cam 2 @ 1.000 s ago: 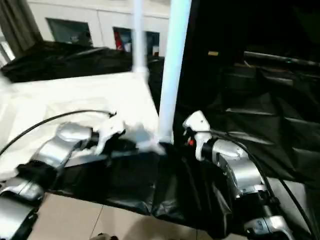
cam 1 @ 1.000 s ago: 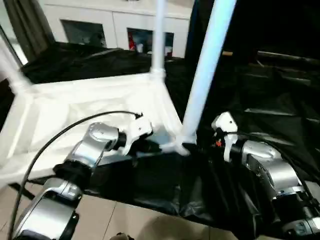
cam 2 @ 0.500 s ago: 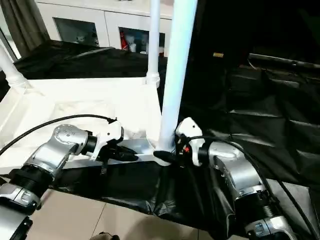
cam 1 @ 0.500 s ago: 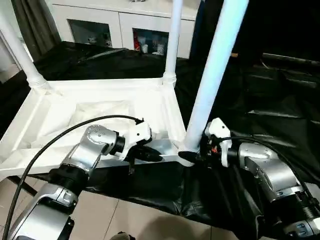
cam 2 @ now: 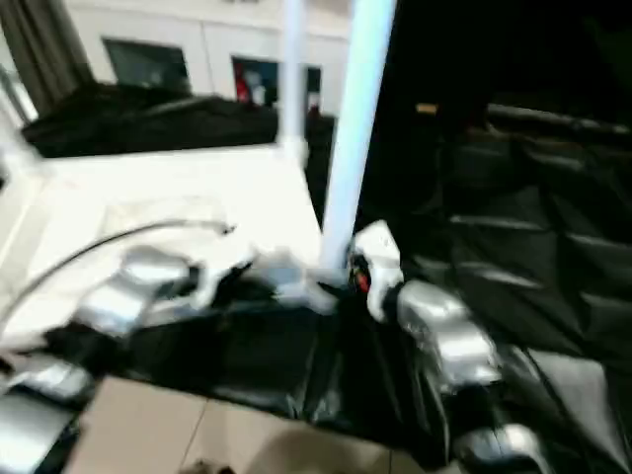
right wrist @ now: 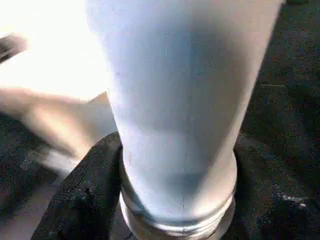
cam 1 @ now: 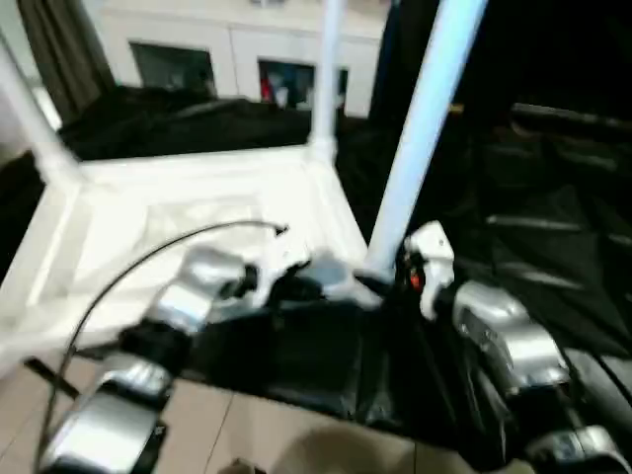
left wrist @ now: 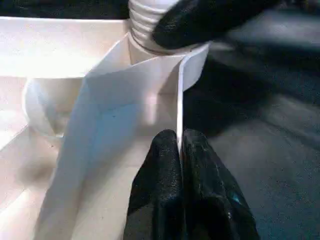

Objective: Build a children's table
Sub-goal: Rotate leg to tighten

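The children's table (cam 1: 197,212) is white plastic and lies upside down on a work surface draped in crinkled black sheeting (cam 1: 553,237), its raised rim and ribbed underside facing up. The rectangular top runs away from the robot toward a white cabinet (cam 1: 227,59) with glass doors. Three smooth, tapered tube legs stand upright from round corner sockets, their long axes pointing up out of the frame: a far leg (cam 1: 326,69), one at the left edge (cam 1: 25,109), and the near leg (cam 1: 420,128) at the corner closest to the robot. The near leg shows a ridged, threaded collar where it meets its socket (left wrist: 150,30). The left hand (left wrist: 179,150) is pinched shut on the thin upright rim wall (left wrist: 180,100) of the table just beside that socket, its black fingers pressed on either side of the wall. The right hand (right wrist: 175,200) has its black fingers (right wrist: 80,200) around the base of the near leg, one on each side of the collar, closed against the tube.
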